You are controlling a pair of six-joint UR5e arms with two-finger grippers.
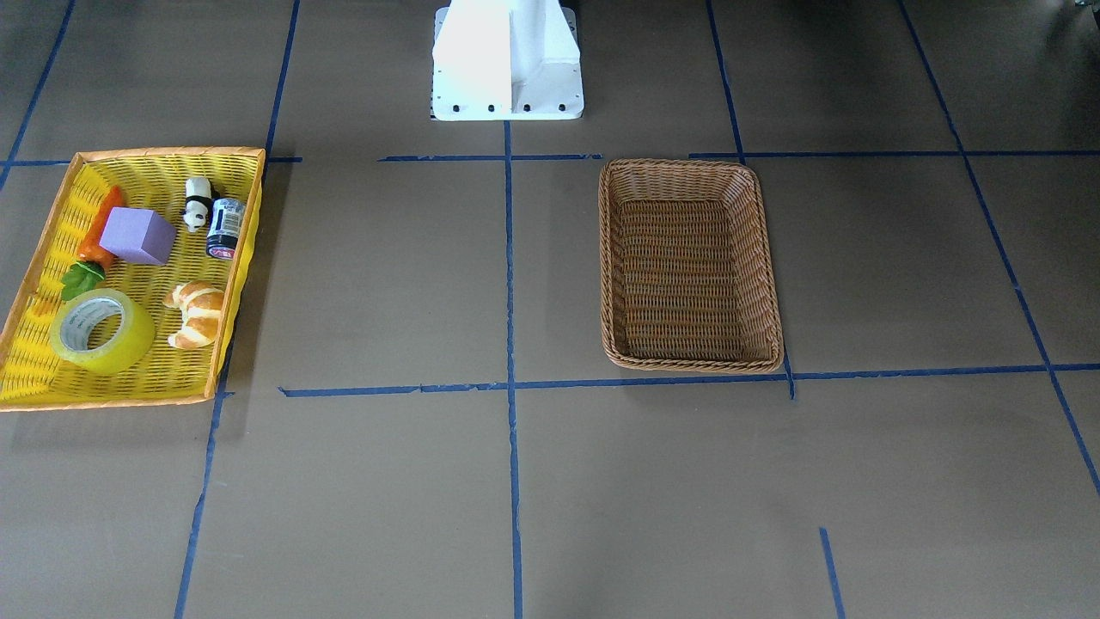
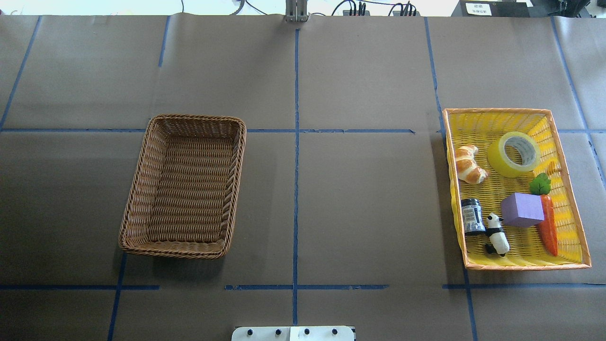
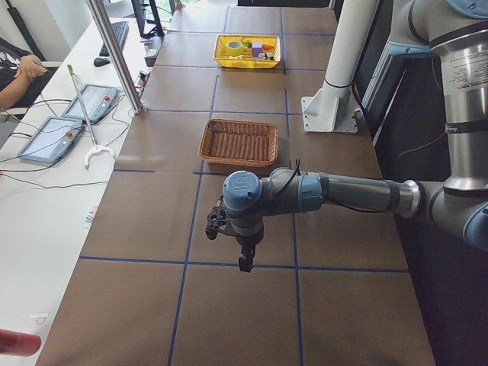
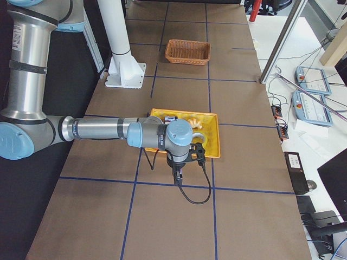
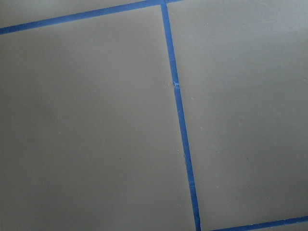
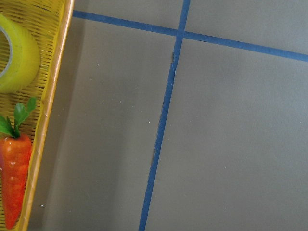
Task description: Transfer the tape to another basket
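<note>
Claw of the left arm is hanging above the worktop at the robot's left end, pointing down near a blue line, and it is showing only in the side view, so I cannot tell whether its jaws are parted or together. The left wrist camera is looking down on brown worktop and blue grid lines only. The right claw is likewise hanging point-down at the opposite end, just beside the outer edge of the yellow tray. It too is appearing only in a side view, so I cannot tell its state either. Neither claw is touching anything.

The tape is lying inside the yellow tray on the robot's right side, in the corner farthest from the robot's base, with its white core opening facing up and slightly tilted. The croissant is lying just beside it, and the green leaves of the toy carrot are sitting just beside its other flank. A purple block is resting against the carrot, while a panda figure and a small dark jar are lying together near the tray's inner wall.

The basket is sitting on the robot's left half of the worktop, well apart from the tray.
</note>
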